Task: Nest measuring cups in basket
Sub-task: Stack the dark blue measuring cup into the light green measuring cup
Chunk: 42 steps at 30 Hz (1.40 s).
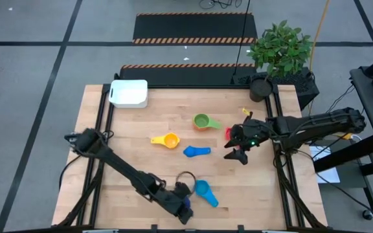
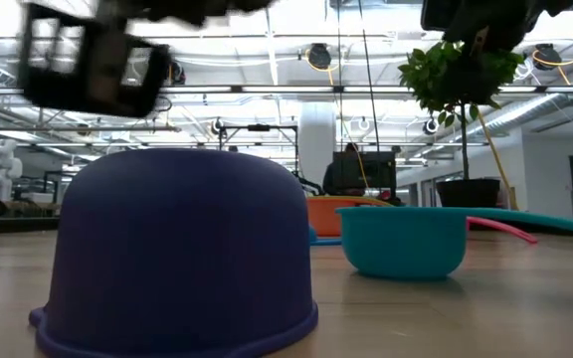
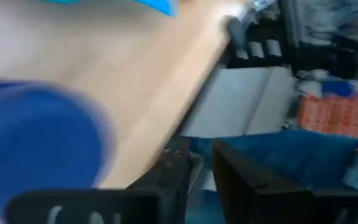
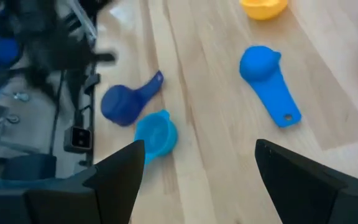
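Measuring cups: dark blue cup (image 1: 185,208) upside down at near table edge, just by left gripper (image 1: 184,197), w/ teal cup (image 1: 203,190) beside it. Left jaws: nearly shut; nothing seen held. Right gripper (image 1: 236,154) wide open, empty, mid-table near blue cup (image 1: 193,151). Basket (image 1: 129,92) far corner, well apart.

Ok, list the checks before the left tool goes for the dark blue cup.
1. Basket free to receive cups: ok, nothing in it.
2. Dark blue cup mouth up: not ok, it lies mouth down.
3. Left tool close to that cup: ok.
4. Teal cup clear of the dark blue cup: cannot tell, they lie very close.
5. Right tool open, empty and out of the way: ok.
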### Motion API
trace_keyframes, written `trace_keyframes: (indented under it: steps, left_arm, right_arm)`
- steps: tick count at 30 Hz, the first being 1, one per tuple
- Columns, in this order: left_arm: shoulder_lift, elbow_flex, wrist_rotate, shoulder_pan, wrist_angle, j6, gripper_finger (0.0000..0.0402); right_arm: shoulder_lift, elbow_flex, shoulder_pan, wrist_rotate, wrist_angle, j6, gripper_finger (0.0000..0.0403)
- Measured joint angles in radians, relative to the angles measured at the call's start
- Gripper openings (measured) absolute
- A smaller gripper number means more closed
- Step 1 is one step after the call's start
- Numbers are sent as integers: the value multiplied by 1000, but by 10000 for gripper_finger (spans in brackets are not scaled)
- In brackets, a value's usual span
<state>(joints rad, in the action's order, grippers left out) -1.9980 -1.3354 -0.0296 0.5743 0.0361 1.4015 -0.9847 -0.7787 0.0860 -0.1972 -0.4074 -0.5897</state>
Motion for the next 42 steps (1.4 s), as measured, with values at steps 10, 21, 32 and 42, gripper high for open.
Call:
trace_keyframes:
  steps: [10, 21, 32, 42]
  left_arm:
    - [30, 5, 5, 16, -306, 7, 40]
    - [144, 5, 41, 9, -890, 44, 40]
    - [290, 5, 74, 9, -1170, 134, 40]
    - [467, 25, 79, -8, -1440, 453, 40]
  right_arm:
    - [8, 0, -7, -16, -11, 8, 297]
    - [6, 0, -7, -9, 6, -9, 297]
    - [-100, -4, -35, -35, 198, -248, 297]
    - [-367, -262, -34, -97, 208, -162, 297]
